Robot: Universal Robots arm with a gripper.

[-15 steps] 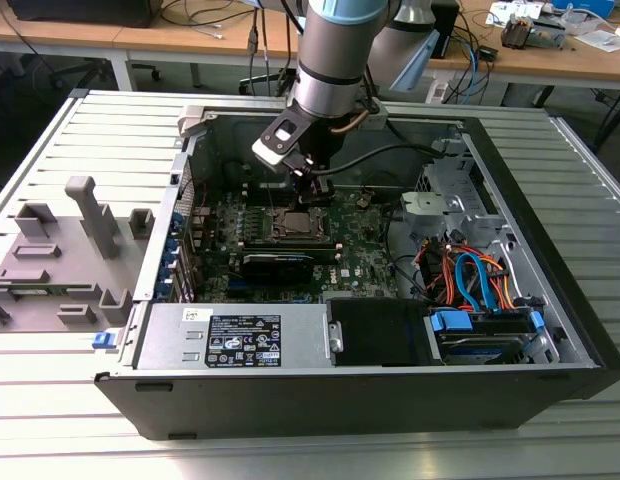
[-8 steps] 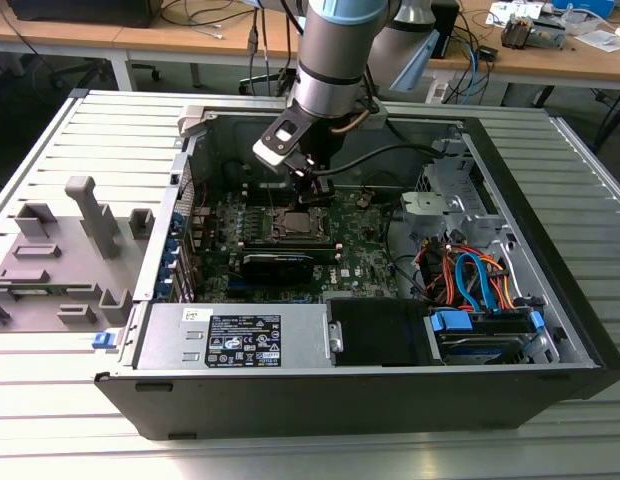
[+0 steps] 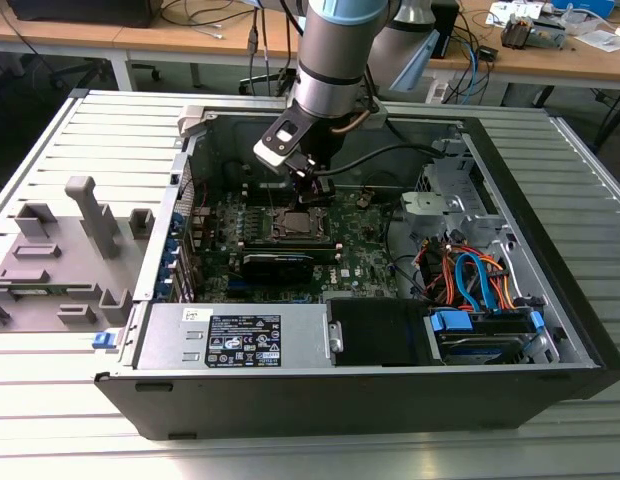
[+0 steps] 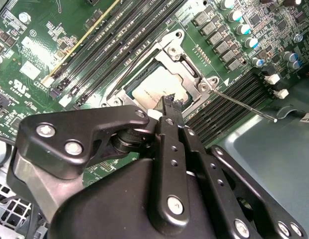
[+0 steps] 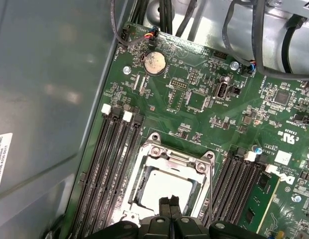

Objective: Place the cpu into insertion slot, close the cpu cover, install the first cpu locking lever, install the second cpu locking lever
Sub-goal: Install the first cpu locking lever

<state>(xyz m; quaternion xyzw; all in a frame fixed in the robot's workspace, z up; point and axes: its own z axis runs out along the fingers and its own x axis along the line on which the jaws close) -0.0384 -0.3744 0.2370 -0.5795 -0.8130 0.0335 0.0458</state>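
Gripper (image 5: 170, 201) with its fingers pressed together and nothing pinched between them. In both wrist views its tip hangs just over the near edge of the cpu (image 5: 164, 188); whether it touches the metal I cannot tell. The cpu lies flat in the slot (image 3: 295, 224), its silver-grey top showing through the cut-out of the cover (image 5: 168, 160). The cover is folded down around the chip. In the second wrist view the gripper (image 4: 170, 102) stands over the same chip (image 4: 148, 92), and a thin lever (image 4: 244, 105) sticks out from the cover's (image 4: 180, 52) corner, slanting across the black memory slots (image 4: 229, 112). More memory slots (image 5: 114, 164) flank the socket on the green board (image 5: 194, 104), with a coin cell (image 5: 153, 63) farther off. In the exterior view the arm (image 3: 335, 60) reaches down into the open case (image 3: 340, 405).
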